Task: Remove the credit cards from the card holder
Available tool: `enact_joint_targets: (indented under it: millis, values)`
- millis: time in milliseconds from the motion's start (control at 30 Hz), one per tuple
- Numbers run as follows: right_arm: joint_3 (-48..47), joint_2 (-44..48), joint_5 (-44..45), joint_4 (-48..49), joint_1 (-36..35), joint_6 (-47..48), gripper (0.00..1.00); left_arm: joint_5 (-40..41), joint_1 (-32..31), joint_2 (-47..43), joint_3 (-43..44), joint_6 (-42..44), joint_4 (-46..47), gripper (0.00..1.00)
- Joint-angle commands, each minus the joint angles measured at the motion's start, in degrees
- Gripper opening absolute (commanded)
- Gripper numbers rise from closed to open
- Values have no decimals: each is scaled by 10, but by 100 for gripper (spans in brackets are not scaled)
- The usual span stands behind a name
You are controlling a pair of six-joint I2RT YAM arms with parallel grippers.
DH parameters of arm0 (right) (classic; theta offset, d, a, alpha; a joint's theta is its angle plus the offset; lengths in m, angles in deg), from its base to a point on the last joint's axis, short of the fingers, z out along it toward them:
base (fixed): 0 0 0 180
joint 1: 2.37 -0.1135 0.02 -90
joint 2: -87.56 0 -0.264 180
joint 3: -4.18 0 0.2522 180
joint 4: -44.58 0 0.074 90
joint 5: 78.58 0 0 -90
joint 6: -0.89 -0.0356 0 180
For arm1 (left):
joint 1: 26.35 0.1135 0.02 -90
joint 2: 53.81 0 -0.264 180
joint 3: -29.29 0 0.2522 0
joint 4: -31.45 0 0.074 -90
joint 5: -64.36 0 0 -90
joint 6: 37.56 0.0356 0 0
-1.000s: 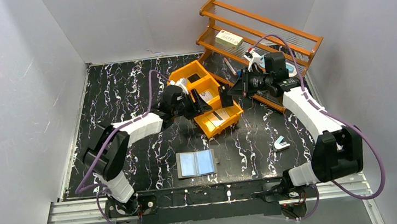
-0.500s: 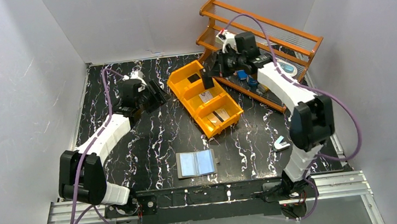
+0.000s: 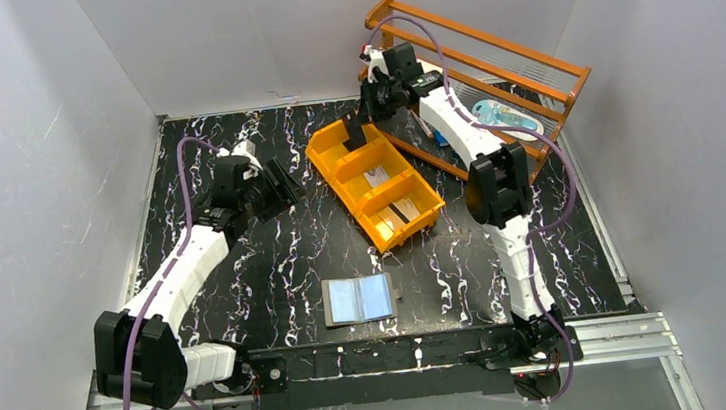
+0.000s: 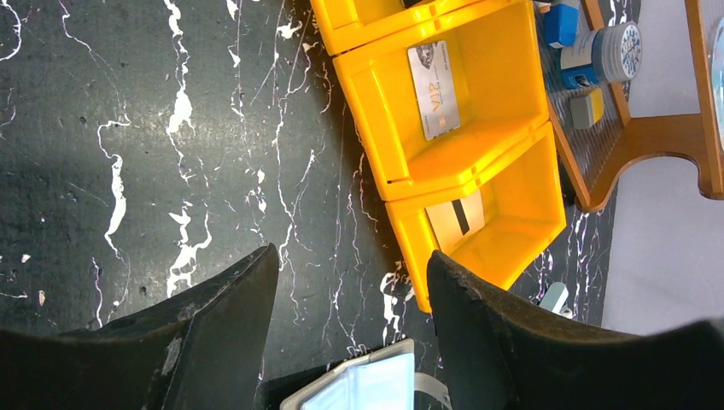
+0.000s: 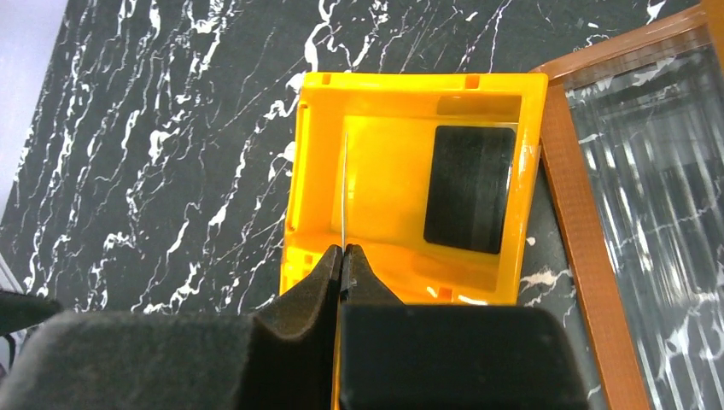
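The card holder (image 3: 358, 299) lies open and flat near the table's front edge; its corner shows in the left wrist view (image 4: 367, 389). My right gripper (image 3: 356, 131) is shut on a thin card (image 5: 344, 188), seen edge-on, above the far compartment of the orange bin (image 3: 423, 221). A black card (image 5: 470, 188) lies in that compartment. A silvery card (image 4: 435, 90) lies in the middle compartment and a pale card with a black stripe (image 4: 457, 218) in the near one. My left gripper (image 3: 281, 180) is open and empty, left of the bin (image 4: 367, 94).
A wooden rack (image 3: 485, 48) with small items stands at the back right, just behind the bin. A small white-and-blue clip (image 4: 555, 297) lies right of the bin. Grey walls close in the table on the left, back and right.
My right arm has swung left and farther back, carrying the card over the bin's far compartment. My left gripper has drawn away from the bin to the left.
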Motion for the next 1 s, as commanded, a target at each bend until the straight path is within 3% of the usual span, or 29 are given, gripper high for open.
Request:
enact_joint_targets:
  millis: [0,733,900,933,967]
  values:
    - [-72,-42,-7,-30,-4,13,5,-14,5,-28,-9,16,-29,63]
    - [-101,-119,3,-31,-21,25,7,-29,5,-22,-13,10,-21,63]
    - [-103,-123,33,-39,-21,35,10,-34,5,-18,-12,7,-17,63]
    - [-105,-124,43,-41,-22,37,12,-34,5,-17,-12,7,-17,63]
    - [-107,-124,57,-44,-22,38,20,-35,5,-17,-12,7,-17,63]
